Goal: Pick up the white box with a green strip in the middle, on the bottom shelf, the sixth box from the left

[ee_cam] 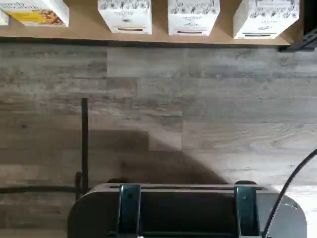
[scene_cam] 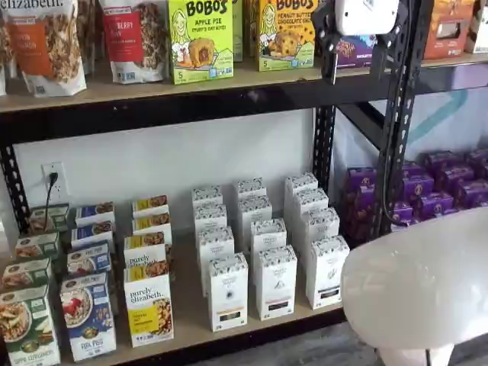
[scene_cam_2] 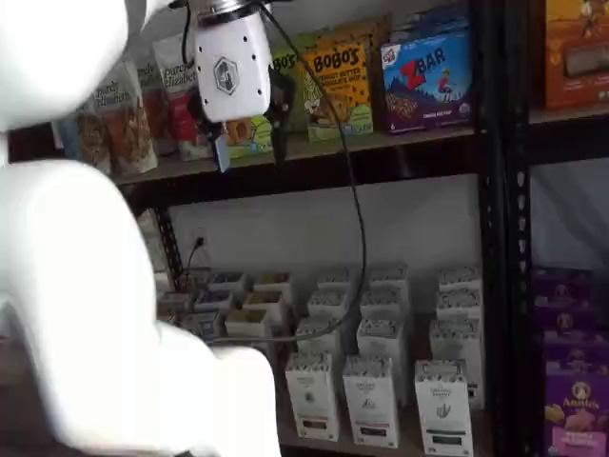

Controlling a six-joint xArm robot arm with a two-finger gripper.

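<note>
The white box (scene_cam: 328,271) is a tall narrow carton with a speckled top band and a dark strip low on its front. It stands upright at the right end of the front row on the bottom shelf (scene_cam: 191,320), next to a black upright. It shows in both shelf views (scene_cam_2: 442,405) and in the wrist view (ee_cam: 265,17), where it stands at the tan board's edge. My gripper (scene_cam_2: 249,143) hangs high up in front of the upper shelf, far above the box. Its black fingers stand open with nothing between them. Its white body (scene_cam: 366,15) shows at a shelf view's top edge.
Two more white cartons (scene_cam: 276,282) (scene_cam: 227,291) and three colourful boxes (scene_cam: 149,305) fill the front row, with further rows behind. Purple boxes (scene_cam: 435,191) sit in the neighbouring bay. The white arm (scene_cam_2: 86,314) covers part of the shelves. A dark mount (ee_cam: 188,213) hangs over the grey plank floor.
</note>
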